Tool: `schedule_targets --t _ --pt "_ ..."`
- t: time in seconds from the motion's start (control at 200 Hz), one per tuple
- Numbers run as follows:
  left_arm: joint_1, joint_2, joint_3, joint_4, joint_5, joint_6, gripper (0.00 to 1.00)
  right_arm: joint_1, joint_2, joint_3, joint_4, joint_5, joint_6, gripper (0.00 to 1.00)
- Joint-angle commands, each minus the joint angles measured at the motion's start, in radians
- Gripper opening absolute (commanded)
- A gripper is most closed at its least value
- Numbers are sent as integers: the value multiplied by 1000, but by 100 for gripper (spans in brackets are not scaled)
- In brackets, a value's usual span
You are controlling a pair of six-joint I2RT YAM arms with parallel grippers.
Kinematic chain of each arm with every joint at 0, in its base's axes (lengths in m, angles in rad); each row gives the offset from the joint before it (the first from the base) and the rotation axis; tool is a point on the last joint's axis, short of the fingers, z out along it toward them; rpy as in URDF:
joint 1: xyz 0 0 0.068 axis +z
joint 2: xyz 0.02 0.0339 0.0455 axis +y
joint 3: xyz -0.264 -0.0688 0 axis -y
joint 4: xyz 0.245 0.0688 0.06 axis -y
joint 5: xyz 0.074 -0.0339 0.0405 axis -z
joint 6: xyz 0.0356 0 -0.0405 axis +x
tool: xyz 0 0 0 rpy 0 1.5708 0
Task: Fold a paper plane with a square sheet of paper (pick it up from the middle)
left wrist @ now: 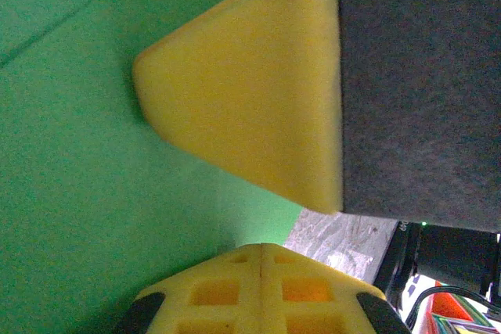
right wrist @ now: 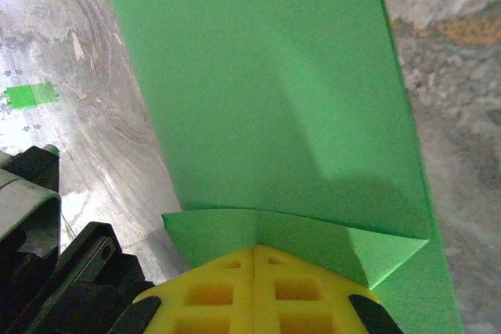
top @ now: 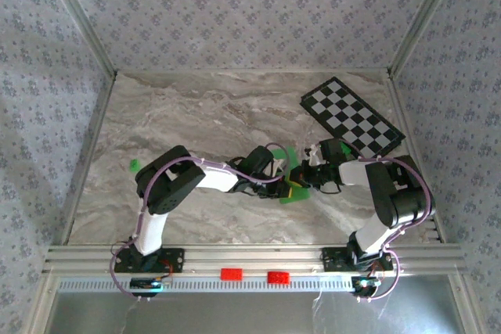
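The paper [top: 297,195] is sitting at the middle of the desk [top: 196,115], where the two arms are meeting. From above, most of it is being covered by the wrists, so only green slivers are showing and its outline cannot be made out.

The left gripper [top: 285,188] is reaching in from the left. In its own camera, the left gripper [left wrist: 211,193] is standing shut: a yellow part [left wrist: 250,91] with a grey face is showing above and its two latticed yellow fingers [left wrist: 258,291] below, with green paper [left wrist: 78,193] and a strip of desk showing in between. Whether the paper is lying between the fingers or just behind them is hard to judge. The fingers are being cut off by the frame edge.

The right gripper [top: 302,176] is coming in from the right. In its wrist view, the paper [right wrist: 274,99] is running up across the frame, with a folded flap lying over the tips of the two visible fingers of the right gripper [right wrist: 257,260]. The two fingers are closed together.

A small green block [top: 133,165] is lying well apart on the left, and a checkered board [top: 352,115] is lying at the far right.
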Motion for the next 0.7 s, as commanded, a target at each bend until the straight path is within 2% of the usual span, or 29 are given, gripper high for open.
schedule_targets --t 0.0,0.22,0.4,0.58,0.695 --pt "-40 12 -13 -194 -28 67 0 -5 41 -37 -110 136 -12 0" --pt "-52 11 0 -220 -72 85 0 -20 20 -41 -87 83 -7 0" --pt "-52 31 16 -240 -74 99 0 -78 -38 17 -136 69 -39 0" --pt "-48 42 2 -223 -69 94 0 -159 -11 38 -105 46 -58 0" --pt "-49 45 -1 -220 -68 90 0 -169 -27 68 -128 48 -80 0"
